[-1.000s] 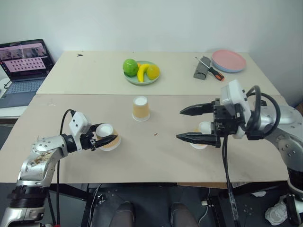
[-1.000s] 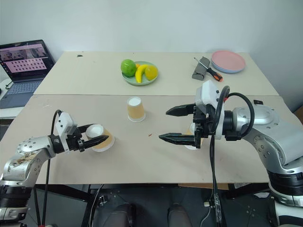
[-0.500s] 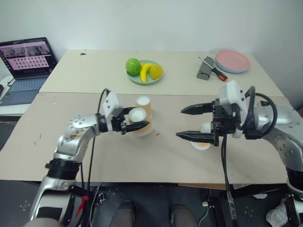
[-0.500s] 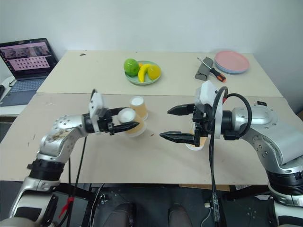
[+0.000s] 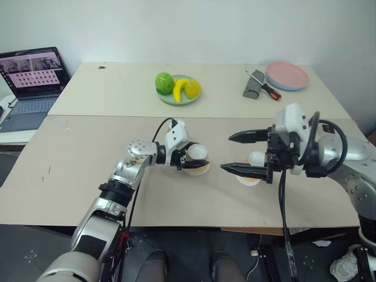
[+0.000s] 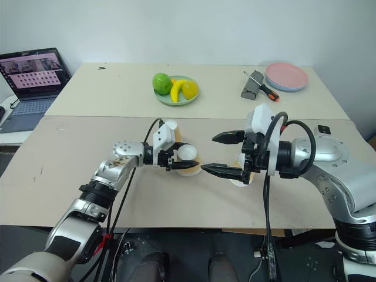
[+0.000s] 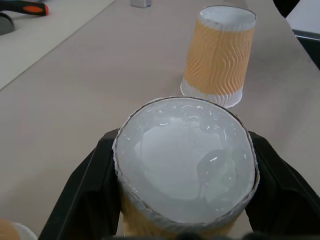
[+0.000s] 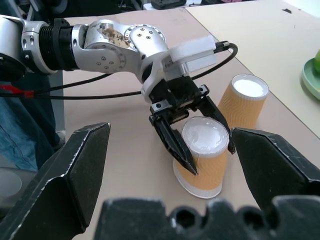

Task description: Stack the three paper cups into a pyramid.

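My left gripper [image 5: 197, 158] is shut on an upside-down orange-tan paper cup [image 8: 202, 155], white base up, low over the middle of the near table. This held cup [image 7: 185, 165] sits between the black fingers [image 7: 82, 200]. A second cup [image 8: 245, 100] stands upside down on the table just behind it. The third cup [image 5: 254, 167] stands upside down to the right, also seen as a cup [image 7: 217, 55] in the left wrist view. My right gripper [image 5: 227, 153] hangs open above the table in front of that third cup, pointing left at the held cup.
On the far table are a green plate [image 5: 170, 98] with an apple, a banana and a lemon, a pink plate [image 5: 286, 75], and a grey tool with a screwdriver [image 5: 258, 87]. A laptop [image 5: 32, 82] stands off the table's left side.
My left gripper carried its cup from the left side of the table to the right, past the middle cup, close to the right gripper. The right gripper stayed in place, open.
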Controlling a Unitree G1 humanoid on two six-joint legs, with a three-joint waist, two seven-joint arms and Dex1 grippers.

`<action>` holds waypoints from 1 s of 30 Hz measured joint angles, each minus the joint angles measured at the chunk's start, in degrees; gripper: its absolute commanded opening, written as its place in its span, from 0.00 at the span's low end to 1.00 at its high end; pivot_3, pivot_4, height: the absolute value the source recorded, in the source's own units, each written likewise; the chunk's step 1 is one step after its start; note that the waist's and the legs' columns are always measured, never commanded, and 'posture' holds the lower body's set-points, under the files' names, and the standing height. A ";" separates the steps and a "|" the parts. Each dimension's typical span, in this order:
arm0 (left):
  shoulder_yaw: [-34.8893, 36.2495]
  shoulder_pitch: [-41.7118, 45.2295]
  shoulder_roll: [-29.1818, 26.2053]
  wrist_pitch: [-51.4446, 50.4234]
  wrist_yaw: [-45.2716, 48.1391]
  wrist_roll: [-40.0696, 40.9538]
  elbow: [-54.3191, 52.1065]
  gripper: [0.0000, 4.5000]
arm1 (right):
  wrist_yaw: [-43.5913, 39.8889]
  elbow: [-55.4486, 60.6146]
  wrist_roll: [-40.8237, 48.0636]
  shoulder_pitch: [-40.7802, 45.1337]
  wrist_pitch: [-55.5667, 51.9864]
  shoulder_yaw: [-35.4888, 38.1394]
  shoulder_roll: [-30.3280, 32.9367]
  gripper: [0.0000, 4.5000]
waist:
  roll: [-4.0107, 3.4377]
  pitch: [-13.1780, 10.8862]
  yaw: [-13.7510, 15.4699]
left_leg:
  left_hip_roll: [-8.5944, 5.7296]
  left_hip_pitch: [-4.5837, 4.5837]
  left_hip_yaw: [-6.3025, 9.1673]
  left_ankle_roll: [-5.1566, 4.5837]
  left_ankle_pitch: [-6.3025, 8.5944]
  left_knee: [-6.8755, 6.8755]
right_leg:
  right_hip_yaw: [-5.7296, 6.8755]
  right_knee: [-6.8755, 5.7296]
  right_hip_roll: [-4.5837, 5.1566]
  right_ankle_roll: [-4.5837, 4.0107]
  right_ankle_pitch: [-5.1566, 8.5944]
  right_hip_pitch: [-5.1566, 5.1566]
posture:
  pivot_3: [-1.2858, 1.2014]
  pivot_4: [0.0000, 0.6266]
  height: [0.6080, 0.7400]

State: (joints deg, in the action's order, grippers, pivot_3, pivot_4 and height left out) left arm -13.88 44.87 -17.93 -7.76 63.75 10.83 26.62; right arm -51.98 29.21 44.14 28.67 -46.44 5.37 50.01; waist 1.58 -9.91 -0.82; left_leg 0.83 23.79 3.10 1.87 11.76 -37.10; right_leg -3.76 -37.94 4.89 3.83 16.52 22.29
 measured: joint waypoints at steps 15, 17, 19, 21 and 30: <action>2.52 -0.23 -2.42 -2.79 1.77 1.48 -7.60 0.98 | 0.12 -0.61 -0.10 0.07 0.01 -0.15 -0.07 1.00 | 0.00 0.00 -0.21 | 0.01 0.00 0.01 0.00 0.00 0.01 | 0.00 -0.01 0.00 0.00 0.00 0.02 | 0.52 0.24 1.00; 4.13 -0.27 -4.48 -5.45 2.41 3.41 -11.94 0.98 | -0.13 -0.87 -0.11 0.06 0.01 -0.19 -0.08 1.00 | 0.00 0.00 -0.29 | 0.02 0.00 0.02 0.00 0.00 0.01 | 0.00 -0.02 0.00 0.00 0.00 0.02 | 0.52 0.24 1.00; 6.00 -0.57 -7.42 -10.04 3.05 6.48 -17.69 0.98 | -0.40 -1.11 -0.08 0.04 0.01 -0.22 -0.09 1.00 | 0.00 0.00 -0.30 | 0.02 0.00 0.02 0.00 0.00 0.01 | 0.00 -0.02 0.00 0.00 0.00 0.02 | 0.52 0.24 1.00; 7.53 -1.06 -10.33 -14.12 3.67 9.08 -22.51 0.98 | -0.50 -1.23 -0.07 0.04 0.01 -0.22 -0.11 1.00 | -0.01 0.00 -0.33 | 0.02 -0.01 0.02 0.00 0.00 0.01 | 0.00 -0.03 0.00 0.01 0.00 0.01 | 0.52 0.24 1.00; 20.80 -7.14 -0.96 -22.30 -29.79 7.48 -32.31 0.98 | -0.84 -1.39 -0.09 0.02 0.01 -0.31 -0.18 1.00 | 0.01 0.00 0.15 | -0.01 -0.03 0.04 -0.02 0.02 -0.14 | 0.01 0.00 0.05 0.02 0.00 -0.11 | 0.52 0.24 1.00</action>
State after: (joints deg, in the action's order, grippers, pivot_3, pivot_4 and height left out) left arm 6.92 37.74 -18.90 -30.06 33.96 18.31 -5.69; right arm -52.82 27.82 44.05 28.69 -46.43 5.06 49.83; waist 1.59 -9.91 -0.66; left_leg 0.82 23.76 3.15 1.85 11.78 -37.24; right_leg -3.75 -37.94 4.95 3.85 16.52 22.18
